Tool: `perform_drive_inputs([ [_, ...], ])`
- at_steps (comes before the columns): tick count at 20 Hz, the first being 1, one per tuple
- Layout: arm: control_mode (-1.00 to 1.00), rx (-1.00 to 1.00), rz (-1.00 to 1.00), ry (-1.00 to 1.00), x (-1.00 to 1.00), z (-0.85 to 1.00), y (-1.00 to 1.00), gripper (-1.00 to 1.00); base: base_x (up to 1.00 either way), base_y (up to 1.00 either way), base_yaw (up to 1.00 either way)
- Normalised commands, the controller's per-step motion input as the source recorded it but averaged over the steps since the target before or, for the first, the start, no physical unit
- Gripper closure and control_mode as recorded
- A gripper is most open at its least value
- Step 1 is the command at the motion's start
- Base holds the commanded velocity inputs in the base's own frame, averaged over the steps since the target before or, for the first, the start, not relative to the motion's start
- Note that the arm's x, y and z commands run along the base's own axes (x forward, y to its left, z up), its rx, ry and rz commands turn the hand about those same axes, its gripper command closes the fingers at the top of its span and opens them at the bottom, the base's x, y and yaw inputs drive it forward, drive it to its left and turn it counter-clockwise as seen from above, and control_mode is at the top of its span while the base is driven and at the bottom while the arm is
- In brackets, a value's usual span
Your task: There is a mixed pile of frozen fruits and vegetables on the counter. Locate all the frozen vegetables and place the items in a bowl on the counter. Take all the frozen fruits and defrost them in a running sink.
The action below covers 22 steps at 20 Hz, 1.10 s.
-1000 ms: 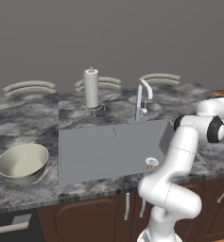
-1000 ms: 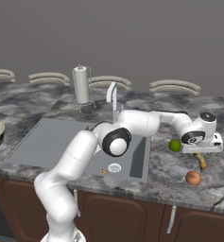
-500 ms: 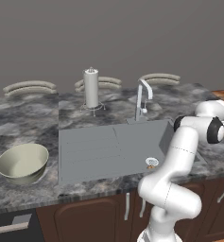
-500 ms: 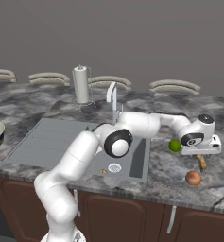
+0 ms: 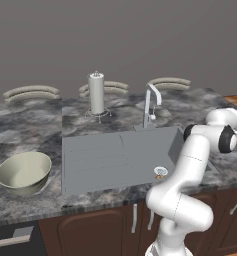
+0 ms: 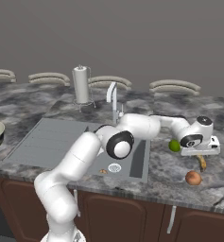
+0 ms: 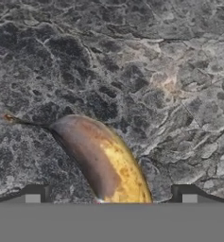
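Released and wide, the gripper straddles a browned banana on the counter; probably stiff, smooth and curved, it is best pinched across its thick middle.

We see a white paper towel roll upright on its wire stand at the back, behind the basin. Grey-beige curved seat backs stand behind the rear edge, well apart from one another. Brown wooden cabinets run below, with pale handles on their doors.
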Motion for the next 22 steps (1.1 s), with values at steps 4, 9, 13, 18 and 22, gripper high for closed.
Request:
perform_drive_inputs([
  [4, -1.00, 0.00, 0.00, 0.01, 0.19, -0.13, -0.05, -1.00, 0.00, 0.00, 0.00],
  [9, -1.00, 0.00, 0.00, 0.00, 0.17, -0.11, -0.11, -1.00, 0.00, 0.00, 0.00],
  [13, -1.00, 0.00, 0.00, 0.01, 0.18, -0.14, -0.04, 1.00, 0.00, 0.00, 0.00],
  [18, -1.00, 0.00, 0.00, 0.02, 0.14, -0.17, -0.01, 1.00, 0.00, 0.00, 0.00],
  [22, -1.00, 0.00, 0.00, 0.02, 0.04, -0.18, -0.01, 1.00, 0.00, 0.00, 0.00],
])
